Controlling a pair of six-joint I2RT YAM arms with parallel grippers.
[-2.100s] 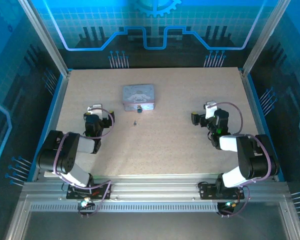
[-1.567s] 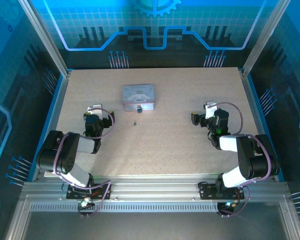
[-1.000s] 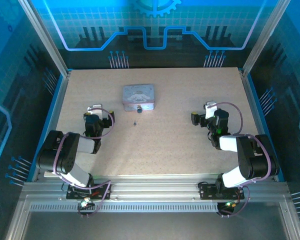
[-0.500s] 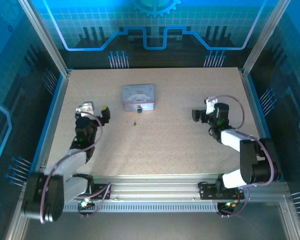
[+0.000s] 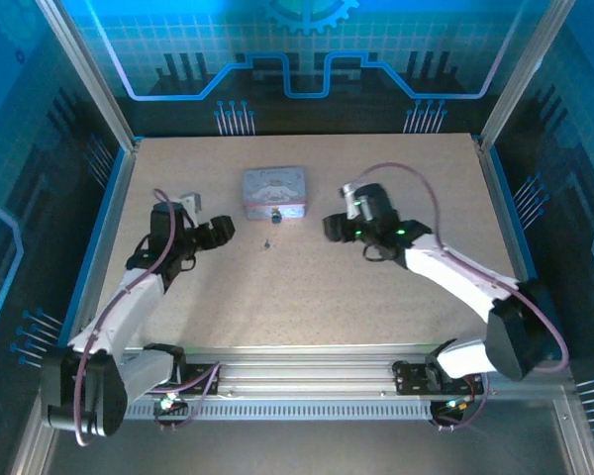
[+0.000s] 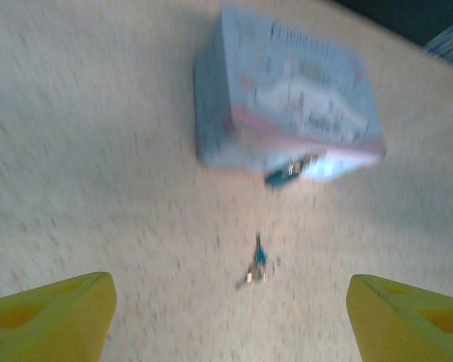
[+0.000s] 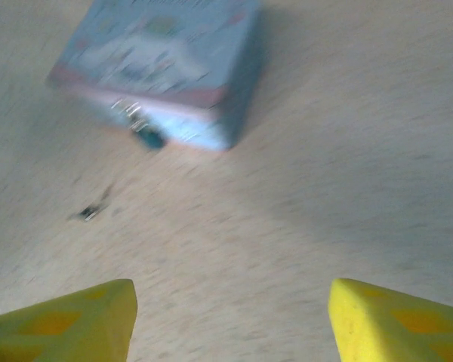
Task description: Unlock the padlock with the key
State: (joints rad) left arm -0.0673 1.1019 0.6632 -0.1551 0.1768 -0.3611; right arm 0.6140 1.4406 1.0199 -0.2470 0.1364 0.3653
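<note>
the fingers (image 6: 53, 317) of the left gripper (image 6: 226, 305) stand apart with nothing between them. the fingers (image 7: 68, 320) of the right gripper (image 7: 230, 302) likewise stand apart and empty. the key (image 6: 257, 264) lies flat on the table (image 6: 83, 166), ahead of the left fingers and close to the centre line between them. its long axis runs roughly along the approach direction, slightly tilted, though blur hides which end is the bit. from the right wrist the key sits ahead and well to the left of the gap. from above, both grippers point inward at the key from opposite sides, and the left one looks somewhat nearer. the padlock (image 6: 287, 172) lies beyond the key, touching the near wall of the tin (image 6: 287, 90), apparently at its clasp; key and padlock are near but apart. the tin is closed, so its contents cannot be told. judgement: the left arm is better aligned to take the key.
</note>
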